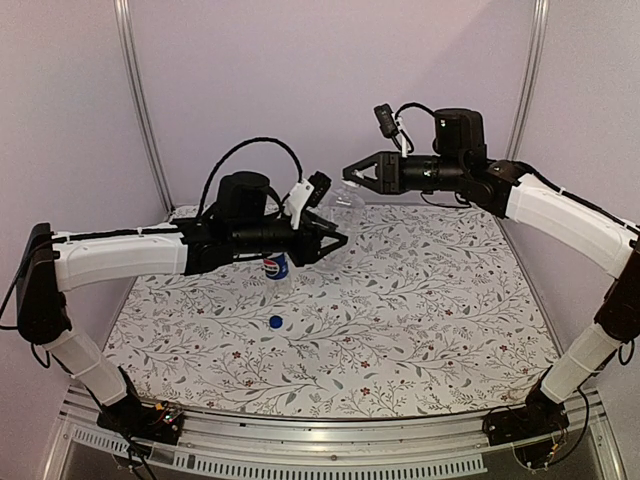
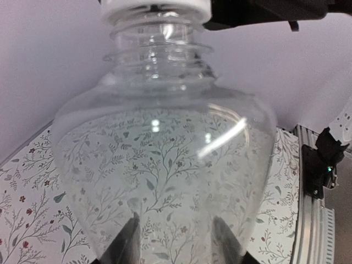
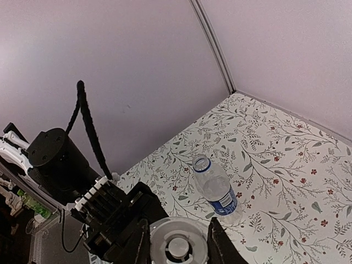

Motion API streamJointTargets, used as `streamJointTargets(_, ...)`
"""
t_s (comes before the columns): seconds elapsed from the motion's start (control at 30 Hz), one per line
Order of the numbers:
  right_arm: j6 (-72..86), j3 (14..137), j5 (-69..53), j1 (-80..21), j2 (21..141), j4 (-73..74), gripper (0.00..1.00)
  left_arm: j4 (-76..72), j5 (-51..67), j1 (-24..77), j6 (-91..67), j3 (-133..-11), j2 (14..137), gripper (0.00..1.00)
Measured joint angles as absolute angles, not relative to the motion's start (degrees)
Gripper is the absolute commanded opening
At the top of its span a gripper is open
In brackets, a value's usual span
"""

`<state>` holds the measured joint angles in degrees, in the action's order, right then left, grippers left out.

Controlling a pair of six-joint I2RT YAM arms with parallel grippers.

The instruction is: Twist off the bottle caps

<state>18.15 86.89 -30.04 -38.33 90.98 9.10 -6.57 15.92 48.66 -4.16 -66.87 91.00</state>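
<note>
My left gripper point(image 1: 333, 238) is shut on the plain clear bottle point(image 1: 340, 212) and holds it in the air above the back of the table. In the left wrist view the bottle point(image 2: 165, 181) fills the frame, with my fingers point(image 2: 127, 246) on its sides. The white cap point(image 2: 157, 7) sits on top of its neck. My right gripper point(image 1: 349, 177) is shut on that white cap point(image 3: 179, 245), one finger on each side. The Pepsi bottle point(image 1: 277, 266) stands uncapped on the table and also shows in the right wrist view point(image 3: 215, 190). The blue cap point(image 1: 275, 321) lies in front of it.
The flower-patterned table cover point(image 1: 420, 300) spreads under both arms. Pale walls and metal posts point(image 1: 140, 100) close the back and sides. A metal rail point(image 1: 330, 440) runs along the near edge between the arm bases.
</note>
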Motion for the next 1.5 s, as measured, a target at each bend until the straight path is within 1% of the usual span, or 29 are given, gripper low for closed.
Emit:
streamJointTargets(0.13, 14.3, 86.9, -33.6, -37.6, 90.8, 9.0, 0.11, -6.5, 17.8, 48.6, -3.9, -66.9, 90.8, 0.22)
streamJointTargets(0.23, 9.7, 86.7, -39.9, -36.3, 90.3, 9.0, 0.11, -6.9, 22.2, 48.3, -4.0, -66.9, 90.6, 0.24)
streamJointTargets(0.33, 4.0, 85.9, -48.0, -35.1, 89.1, 8.8, 0.14, -8.1, 30.9, 47.7, -4.4, -66.9, 90.6, 0.25)
streamJointTargets(0.43, -1.4, 85.6, -57.5, -34.5, 88.0, 8.5, 0.14, -11.8, 42.3, 47.3, -5.8, -66.0, 90.6, 0.24)
streamJointTargets(0.53, -4.5, 85.9, -66.2, -34.3, 88.0, 8.1, 0.14, -13.6, 49.6, 47.3, -7.1, -65.8, 90.6, 0.24)
streamJointTargets(0.63, -6.2, 86.8, -72.4, -34.3, 89.1, 7.7, 0.14, -14.5, 53.8, 47.3, -8.3, -65.8, 90.8, 0.23)
streamJointTargets(0.73, -7.0, 86.8, -75.4, -34.2, 89.8, 7.6, 0.14, -14.6, 56.1, 47.3, -9.1, -65.7, 91.1, 0.23)
streamJointTargets(1.03, -7.7, 86.8, -78.0, -34.2, 90.0, 7.5, 0.14, -15.6, 58.3, 47.5, -9.7, -65.7, 91.7, 0.23)
streamJointTargets(1.5, -3.8, 86.8, -83.1, -32.9, 90.1, 3.0, 0.13, -17.4, 60.5, 47.6, -9.6, -65.7, 92.0, 0.23)
